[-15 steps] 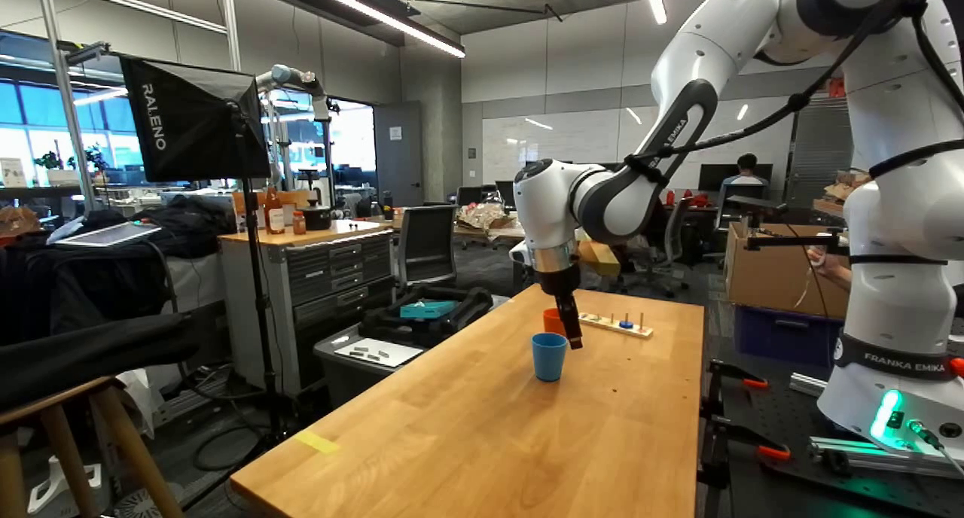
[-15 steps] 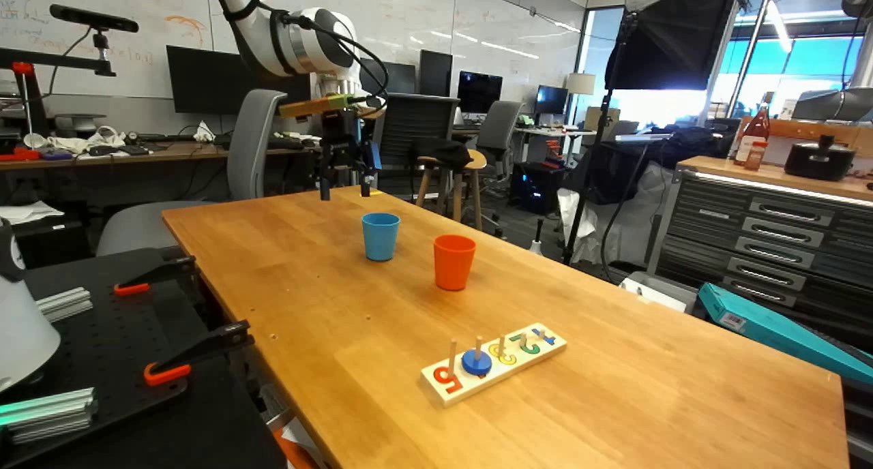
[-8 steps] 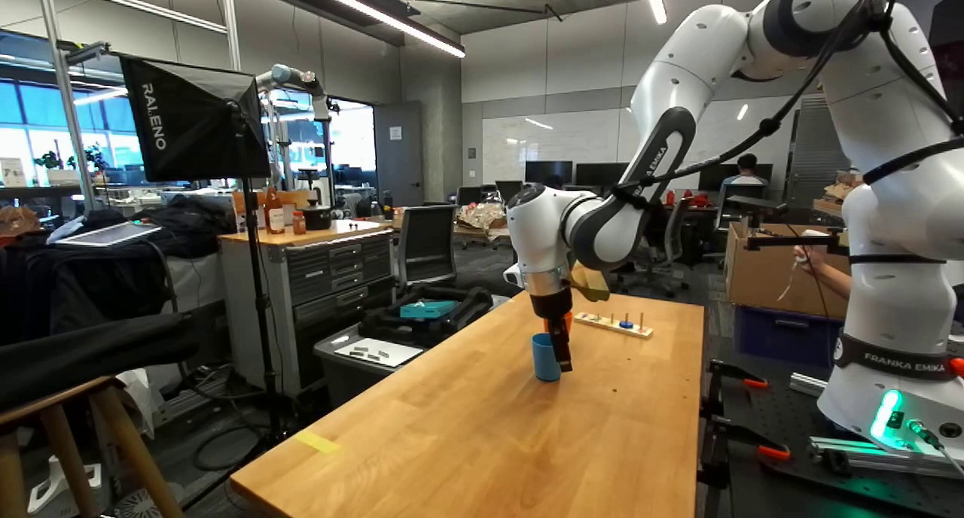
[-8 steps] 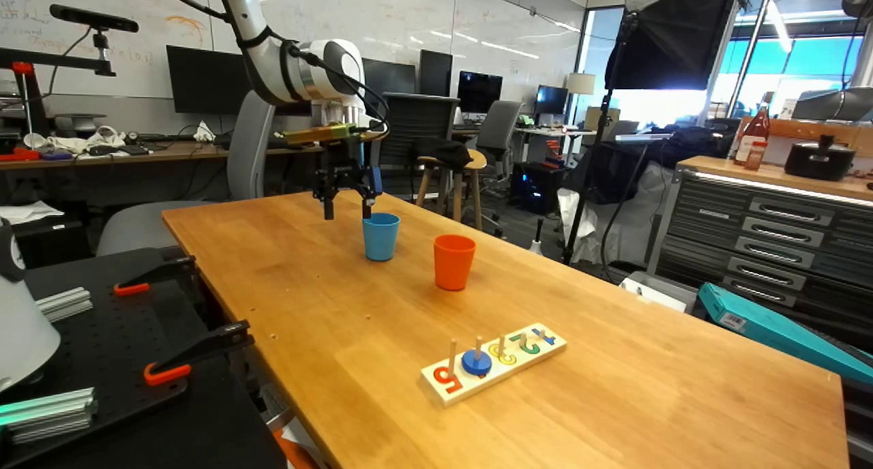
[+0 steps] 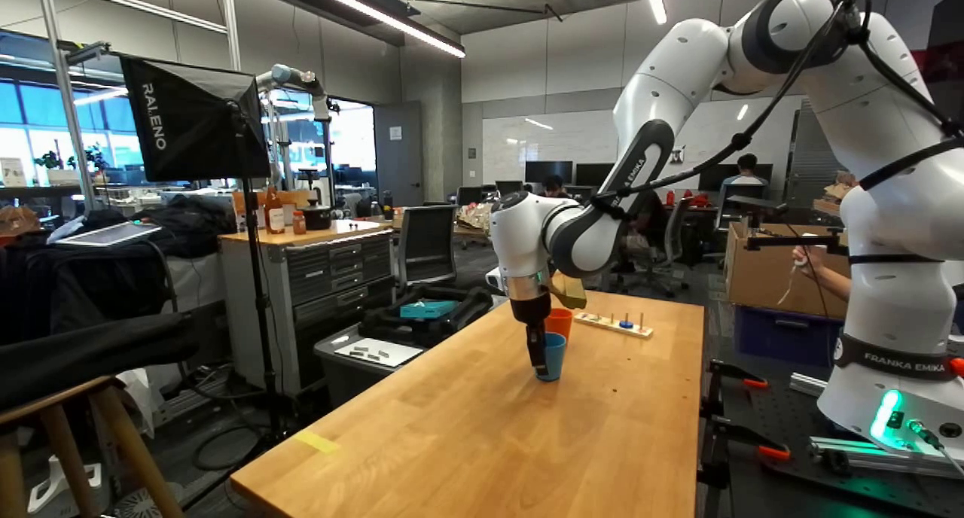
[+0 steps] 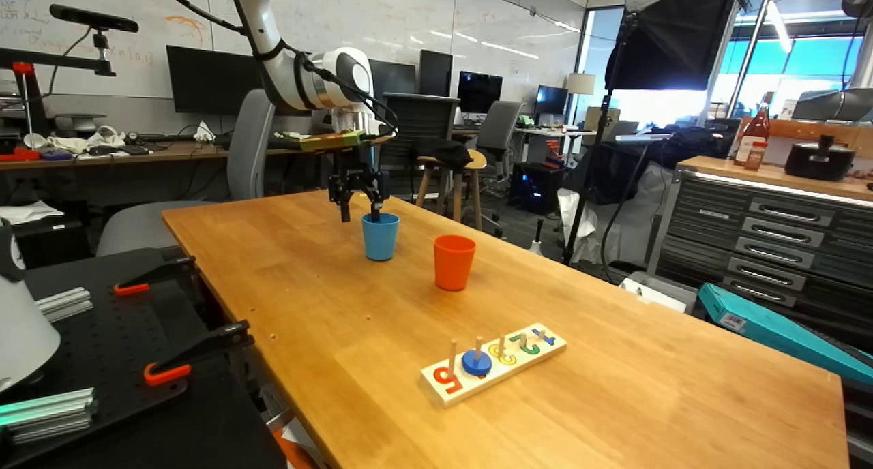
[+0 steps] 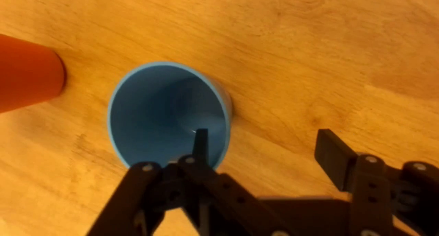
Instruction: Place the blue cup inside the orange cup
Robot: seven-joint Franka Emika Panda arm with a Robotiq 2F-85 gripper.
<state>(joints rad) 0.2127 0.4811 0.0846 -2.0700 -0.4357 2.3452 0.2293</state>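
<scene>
Leftmost of the working group in an exterior view, the gripper (image 6: pixel 361 218) points down above the wooden table (image 6: pixel 286 271), its two fingers (image 6: pixel 346 212) spread well apart and pinching nothing. Just to its right stands the blue cup (image 6: pixel 380 240), upright on the table with its mouth up. The finger nearer the cup overlaps that mouth, and the wrist view also shows one fingertip across the opening while the other finger lies outside the cup. Whether the overlapping finger is below the rim, or touches the wall, cannot be told.

The task seems to be in its opening step: the gripper looks placed to pinch the cup by its side, but the hold is not yet made and the cup is not lifted.

Next along comes the orange cup (image 6: pixel 453 263), also upright, near the blue cup but apart from it. The blue cup is plainly outside it, so the nesting is not yet done; left to do are gripping the blue cup, raising it, carrying it rightward, lowering it in and letting go.

Farther right and nearer the camera, a peg board (image 6: pixel 503 363) carries a blue disc (image 6: pixel 474 367), apparently no part of the job.
</scene>
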